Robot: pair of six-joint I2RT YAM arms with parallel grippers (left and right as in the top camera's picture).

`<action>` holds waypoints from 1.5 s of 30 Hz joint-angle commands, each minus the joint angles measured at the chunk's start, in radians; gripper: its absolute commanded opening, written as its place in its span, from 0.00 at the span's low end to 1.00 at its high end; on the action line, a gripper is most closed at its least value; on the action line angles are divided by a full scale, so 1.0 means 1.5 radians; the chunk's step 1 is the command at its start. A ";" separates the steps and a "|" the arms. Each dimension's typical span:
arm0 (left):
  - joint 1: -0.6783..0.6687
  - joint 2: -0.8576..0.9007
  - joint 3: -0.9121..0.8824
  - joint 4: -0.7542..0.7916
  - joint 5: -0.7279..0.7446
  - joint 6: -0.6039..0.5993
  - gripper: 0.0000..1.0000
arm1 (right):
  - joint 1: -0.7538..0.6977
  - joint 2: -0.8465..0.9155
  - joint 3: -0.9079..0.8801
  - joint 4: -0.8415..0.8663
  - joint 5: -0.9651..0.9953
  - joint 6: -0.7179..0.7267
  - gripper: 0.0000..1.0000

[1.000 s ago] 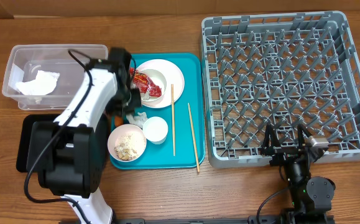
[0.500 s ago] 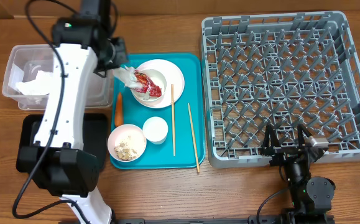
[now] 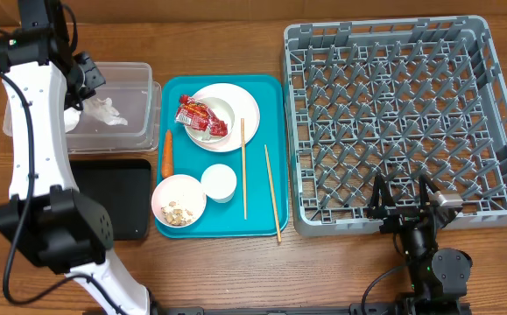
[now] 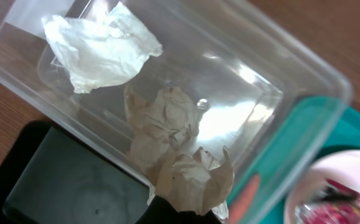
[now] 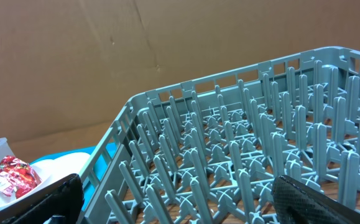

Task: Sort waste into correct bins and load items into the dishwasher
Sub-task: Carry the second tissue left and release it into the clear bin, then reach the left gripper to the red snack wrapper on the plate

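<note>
Swung from the teal tray (image 3: 271,105) to 10 o'clock, the left fingers (image 4: 173,216) pinch a crumpled white napkin (image 4: 180,168) over the clear tub (image 3: 139,74), near its tray-side wall. Bare floor separates it from another napkin (image 4: 99,50). At the rack's (image 3: 393,105) 6 o'clock edge, the right fingers (image 5: 319,202) are spread wide.

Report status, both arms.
Left gripper shut on napkin, above clear tub. Right gripper open, at dish rack. Red wrapper on plate. Nothing blocking the tub.

Tub (image 3: 136,68) behind shallow tray (image 3: 123,199), both left of the serving tray (image 3: 262,188); rack (image 3: 393,122) rightmost.
</note>
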 commanded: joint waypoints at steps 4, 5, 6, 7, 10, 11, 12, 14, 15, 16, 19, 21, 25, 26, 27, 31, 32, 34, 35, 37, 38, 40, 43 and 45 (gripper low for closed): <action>0.008 0.090 0.007 0.003 -0.004 -0.009 0.04 | -0.002 -0.006 -0.007 0.002 0.006 0.002 1.00; 0.008 0.098 0.007 0.003 -0.004 -0.007 0.04 | -0.002 -0.006 -0.007 0.002 0.006 0.002 1.00; 0.008 0.105 0.007 0.006 -0.004 -0.002 0.04 | -0.002 -0.006 -0.007 0.002 0.006 0.002 1.00; 0.008 0.107 0.007 0.008 -0.005 -0.002 0.04 | -0.002 -0.006 -0.007 0.002 0.006 0.002 1.00; 0.010 0.108 0.007 0.022 -0.004 0.006 0.20 | -0.002 -0.006 -0.007 0.002 0.006 0.002 1.00; 0.010 0.108 0.007 0.026 -0.004 0.010 0.31 | -0.002 -0.006 -0.007 0.002 0.006 0.002 1.00; 0.010 0.108 0.007 0.027 -0.004 0.018 0.38 | -0.002 -0.006 -0.007 0.002 0.006 0.002 1.00; 0.010 0.108 0.008 0.027 -0.003 0.029 0.50 | -0.002 -0.006 -0.007 0.002 0.006 0.002 1.00; 0.010 0.106 0.010 0.026 -0.003 0.032 0.56 | -0.002 -0.006 -0.007 0.002 0.006 0.002 1.00; 0.010 0.106 0.012 0.025 -0.003 0.031 0.63 | -0.002 -0.006 -0.007 0.002 0.006 0.002 1.00; 0.010 0.101 0.033 0.010 0.018 0.034 0.69 | -0.002 -0.006 -0.007 0.002 0.006 0.002 1.00; 0.009 0.099 0.060 -0.014 0.049 0.034 0.70 | -0.002 -0.006 -0.007 0.002 0.006 0.002 1.00; 0.003 0.090 0.136 -0.080 0.126 0.048 0.69 | -0.002 -0.006 -0.007 0.002 0.006 0.002 1.00; -0.003 0.087 0.157 -0.097 0.138 0.051 0.69 | -0.002 -0.006 -0.007 0.002 0.006 0.002 1.00; -0.008 0.086 0.171 -0.108 0.141 0.051 0.69 | -0.002 -0.006 -0.007 0.002 0.006 0.002 1.00; -0.047 0.081 0.216 -0.153 0.141 0.049 0.71 | -0.002 -0.006 -0.007 0.002 0.006 0.002 1.00; -0.059 0.081 0.219 -0.160 0.141 0.048 0.71 | -0.002 -0.006 -0.007 0.002 0.006 0.002 1.00; -0.083 0.082 0.218 -0.171 0.141 0.048 0.72 | -0.002 -0.006 -0.007 0.002 0.006 0.003 1.00; -0.096 0.082 0.217 -0.176 0.141 0.048 0.72 | -0.002 -0.006 -0.007 0.002 0.006 0.002 1.00; -0.124 0.082 0.213 -0.183 0.140 0.051 0.73 | -0.002 -0.006 -0.007 0.002 0.006 0.002 1.00; -0.141 0.082 0.212 -0.185 0.138 0.051 0.73 | -0.002 -0.006 -0.007 0.002 0.006 0.002 1.00; -0.193 0.083 0.210 -0.181 0.128 0.083 0.81 | -0.002 -0.006 -0.007 0.002 0.006 0.002 1.00; -0.227 0.084 0.209 -0.177 0.088 0.085 0.82 | -0.002 -0.006 -0.007 0.002 0.006 0.002 1.00; -0.244 0.085 0.209 -0.176 0.061 0.085 0.80 | -0.002 -0.006 -0.007 0.002 0.006 0.002 1.00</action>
